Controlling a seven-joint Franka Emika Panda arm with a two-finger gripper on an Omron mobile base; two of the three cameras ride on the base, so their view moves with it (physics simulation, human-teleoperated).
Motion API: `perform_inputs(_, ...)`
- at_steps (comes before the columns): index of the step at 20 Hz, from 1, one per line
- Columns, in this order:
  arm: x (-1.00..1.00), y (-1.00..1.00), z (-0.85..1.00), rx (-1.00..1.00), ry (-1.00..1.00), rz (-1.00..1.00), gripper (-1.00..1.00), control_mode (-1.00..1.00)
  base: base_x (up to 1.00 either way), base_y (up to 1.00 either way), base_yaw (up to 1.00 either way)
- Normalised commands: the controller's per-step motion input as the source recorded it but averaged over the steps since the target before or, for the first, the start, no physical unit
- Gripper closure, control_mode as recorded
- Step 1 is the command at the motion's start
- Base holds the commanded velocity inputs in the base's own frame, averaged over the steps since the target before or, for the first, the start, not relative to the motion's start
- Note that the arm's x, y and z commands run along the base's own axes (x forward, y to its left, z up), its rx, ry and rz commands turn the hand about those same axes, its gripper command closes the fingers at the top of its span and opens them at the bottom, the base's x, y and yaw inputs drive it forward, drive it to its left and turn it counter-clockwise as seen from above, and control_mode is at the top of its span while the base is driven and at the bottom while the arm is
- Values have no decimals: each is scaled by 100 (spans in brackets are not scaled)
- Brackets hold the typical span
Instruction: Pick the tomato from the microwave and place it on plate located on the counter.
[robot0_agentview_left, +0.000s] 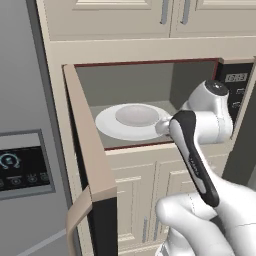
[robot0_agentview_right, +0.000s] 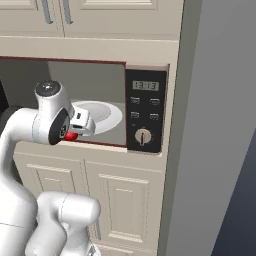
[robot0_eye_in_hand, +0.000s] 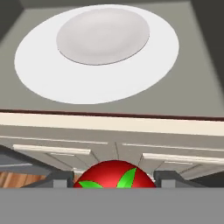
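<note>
My gripper (robot0_eye_in_hand: 114, 180) is shut on the tomato (robot0_eye_in_hand: 114, 174), a red ball with a green stem between the two dark fingertips (robot0_eye_in_hand: 61, 179). It hangs just outside the microwave (robot0_agentview_right: 145, 110), in front of the dark-red lower rim. From the right base view the tomato (robot0_agentview_right: 70, 135) peeks out red under the white hand, at the gripper (robot0_agentview_right: 75, 132). The microwave door (robot0_agentview_left: 90, 165) stands swung open to the left. Inside the grey cavity lies the large white dish with a grey raised centre (robot0_eye_in_hand: 96, 52). The plate and the counter are out of view.
Beige cabinet doors (robot0_agentview_right: 117, 200) run below the microwave and upper cabinets (robot0_agentview_left: 115, 15) above it. A grey fridge with a dark display (robot0_agentview_left: 22, 167) stands at the left. A tall grey panel (robot0_agentview_right: 215, 125) closes the right side. My arm's forearm (robot0_agentview_left: 195, 160) crosses before the opening.
</note>
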Motion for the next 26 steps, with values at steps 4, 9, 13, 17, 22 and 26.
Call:
perform_inputs(4, -66, -21, 19, 0, 4, 0, 100, -100, 0, 0, 0)
perform_inputs(9, -34, 0, 18, 0, 8, 0, 100, -100, 0, 0, 0)
perform_inputs(13, -28, -3, 19, 0, 6, 0, 100, -100, 0, 0, 0)
perform_inputs(17, -13, 0, 20, 0, 6, 0, 100, -100, 0, 0, 0)
perform_inputs(22, -23, 0, 8, -5, 0, -1, 100, -100, 0, 0, 0)
perform_inputs(26, -28, 0, 2, -6, 0, -2, 100, -100, 0, 0, 0)
